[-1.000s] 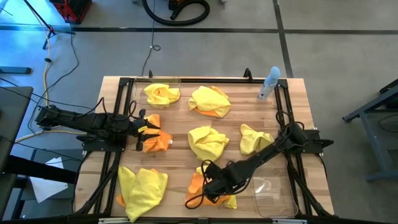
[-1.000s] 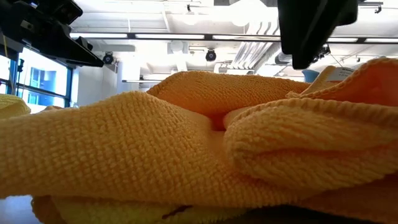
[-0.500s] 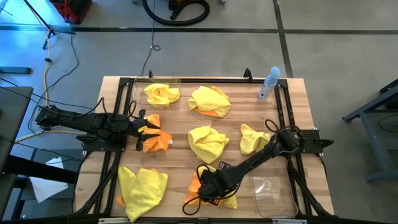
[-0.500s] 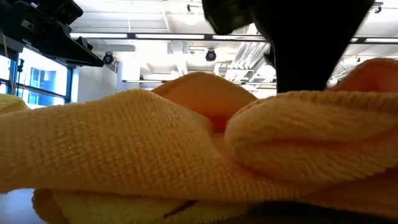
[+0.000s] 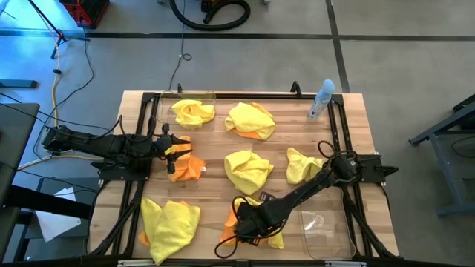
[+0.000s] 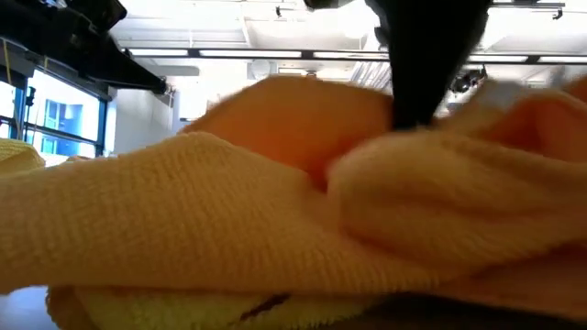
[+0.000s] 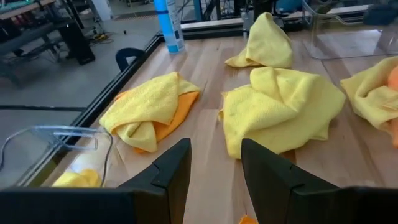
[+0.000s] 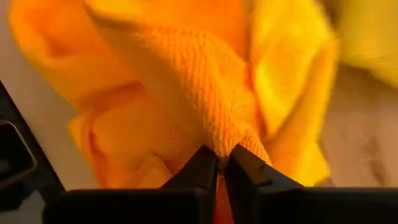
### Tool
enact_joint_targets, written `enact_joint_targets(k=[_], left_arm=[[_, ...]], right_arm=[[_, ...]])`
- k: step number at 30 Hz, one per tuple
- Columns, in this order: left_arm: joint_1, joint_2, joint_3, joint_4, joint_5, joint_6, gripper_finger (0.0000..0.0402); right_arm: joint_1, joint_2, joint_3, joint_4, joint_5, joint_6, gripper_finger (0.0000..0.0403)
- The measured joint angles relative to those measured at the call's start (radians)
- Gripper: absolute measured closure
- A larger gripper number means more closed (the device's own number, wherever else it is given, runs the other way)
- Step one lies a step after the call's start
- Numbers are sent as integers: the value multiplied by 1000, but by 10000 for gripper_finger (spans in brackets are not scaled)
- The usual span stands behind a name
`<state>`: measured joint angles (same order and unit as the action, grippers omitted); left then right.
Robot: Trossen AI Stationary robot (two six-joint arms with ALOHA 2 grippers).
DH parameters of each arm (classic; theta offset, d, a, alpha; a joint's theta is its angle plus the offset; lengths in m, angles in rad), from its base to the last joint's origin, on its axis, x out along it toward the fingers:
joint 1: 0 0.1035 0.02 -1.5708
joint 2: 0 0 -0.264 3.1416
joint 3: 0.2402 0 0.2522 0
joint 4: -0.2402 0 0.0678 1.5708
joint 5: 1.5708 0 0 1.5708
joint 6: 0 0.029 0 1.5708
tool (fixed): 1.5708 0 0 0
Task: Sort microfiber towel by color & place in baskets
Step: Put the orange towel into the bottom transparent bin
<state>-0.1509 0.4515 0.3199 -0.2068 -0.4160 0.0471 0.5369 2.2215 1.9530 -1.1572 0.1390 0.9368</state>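
Cloths, microfiber, yellow and orange, scattered in crumpled heaps over the counter [image 5: 356, 119]. Soft, light, limp stock: drapes, will not slip; best taken by pinching a raised fold or peak, not a flat span.

Left gripper [image 5: 172, 149]: fingers spread, holding nothing, poised just over an orange towel [image 5: 187, 169] at the counter's left side. Its ridged top edge looks the handiest hold.

Far basket [image 5: 185, 110]: clear plastic, at the far left edge; one yellow towel [image 5: 193, 112] lies in it.

Right gripper [image 5: 245, 224]: fingers pressed together on a raised fold of the orange cloth [image 8: 186, 81] in the near-centre heap, a yellow cloth tangled beside it and likely to drag along.

Near basket [image 5: 324, 231]: clear, near right corner, no cloth inside.
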Motion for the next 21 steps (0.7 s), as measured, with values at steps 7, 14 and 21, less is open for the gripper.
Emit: enact_joint_targets(k=[7,14,21], left_arm=[[0,0,0,-4,1,-16,273],[0,3,0,-8,18,-17,273],[0,11,0,-17,18,-20,273]], right_arm=[[15,-2,279,-280,136,92,396],[50,-96,333,-422,230,289,401],[88,-217,237,-414,267,504,402]])
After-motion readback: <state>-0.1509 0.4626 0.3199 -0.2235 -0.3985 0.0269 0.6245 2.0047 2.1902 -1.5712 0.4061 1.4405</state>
